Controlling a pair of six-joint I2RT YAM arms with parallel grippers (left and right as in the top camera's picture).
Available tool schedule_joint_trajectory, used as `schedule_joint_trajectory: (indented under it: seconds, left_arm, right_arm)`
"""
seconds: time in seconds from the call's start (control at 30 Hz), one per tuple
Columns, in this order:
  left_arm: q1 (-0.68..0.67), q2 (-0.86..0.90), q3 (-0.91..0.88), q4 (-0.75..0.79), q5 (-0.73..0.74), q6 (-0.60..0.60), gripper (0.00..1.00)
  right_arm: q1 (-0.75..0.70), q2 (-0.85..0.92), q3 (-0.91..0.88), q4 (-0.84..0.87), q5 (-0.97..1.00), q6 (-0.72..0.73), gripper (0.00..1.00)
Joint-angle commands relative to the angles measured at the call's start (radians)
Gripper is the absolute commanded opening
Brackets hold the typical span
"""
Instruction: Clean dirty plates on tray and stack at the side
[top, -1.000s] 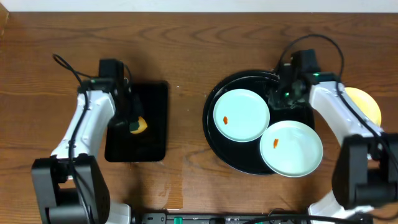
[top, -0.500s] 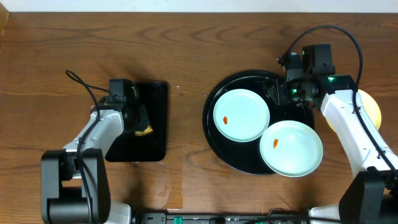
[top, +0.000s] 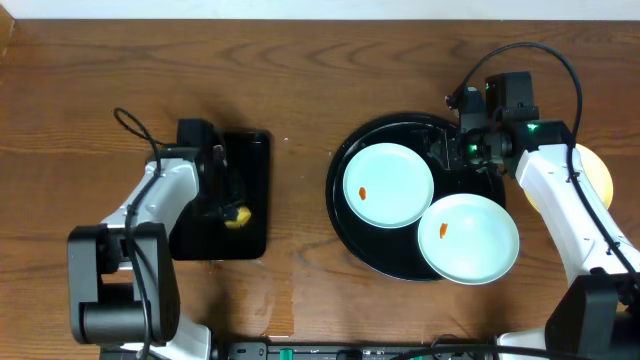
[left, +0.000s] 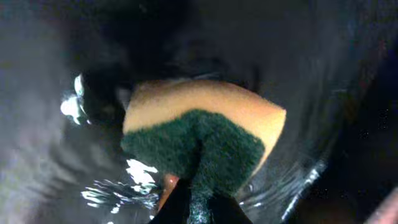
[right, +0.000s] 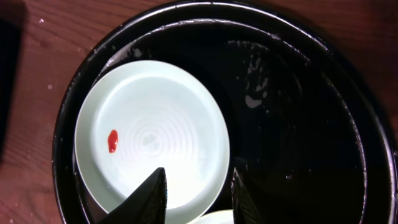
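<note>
The sponge (left: 202, 134) has been re-clamped by the left gripper (left: 189, 202), jaws shut on it — wiping is judged ready to begin — while the right gripper (right: 196, 193) is held part-open, empty, above a smeared plate (right: 152, 140).

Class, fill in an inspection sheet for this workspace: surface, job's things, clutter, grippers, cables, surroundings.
Surface: brown wooden table.
Job's things: round tray holds far mint plate and near mint plate, each with an orange smear; yellow plate outside it, partly behind the right arm.
Clutter: rectangular tray with a sponge.
Grippers: left gripper shut on the sponge; right gripper open, empty, above the round tray.
Cables: black cable loops at each arm.
Surroundings: pale strip beyond the table.
</note>
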Motion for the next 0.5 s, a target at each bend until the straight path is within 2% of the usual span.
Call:
schedule_joint_trajectory:
  seconds: [0.0, 0.1, 0.17, 0.2, 0.27, 0.37, 0.47]
  left_arm:
    - [-0.004, 0.013, 0.119, -0.130, 0.057, 0.072, 0.07]
    - [-0.004, 0.013, 0.143, -0.175, 0.043, 0.085, 0.08]
    - [-0.004, 0.014, 0.138, -0.179, -0.006, 0.085, 0.13]
    - [-0.004, 0.014, 0.132, -0.178, -0.045, 0.085, 0.16]
    - [-0.004, 0.015, 0.120, -0.174, -0.112, 0.085, 0.29]
    - [-0.004, 0.015, 0.085, -0.136, -0.138, 0.085, 0.38]
    - [-0.004, 0.016, 0.046, -0.087, -0.137, 0.072, 0.41]
  right_arm:
    - [-0.003, -0.005, 0.013, -0.002, -0.014, -0.002, 0.33]
    - [-0.003, -0.005, 0.013, -0.002, -0.014, -0.002, 0.33]
    - [-0.003, -0.005, 0.014, -0.001, -0.014, -0.002, 0.33]
    - [-0.003, -0.005, 0.013, -0.001, -0.013, -0.002, 0.33]
    - [-0.003, -0.005, 0.013, -0.001, -0.007, -0.002, 0.33]
    - [-0.003, -0.005, 0.013, -0.001, -0.007, -0.002, 0.33]
    - [-0.003, -0.005, 0.013, -0.001, -0.007, -0.002, 0.34]
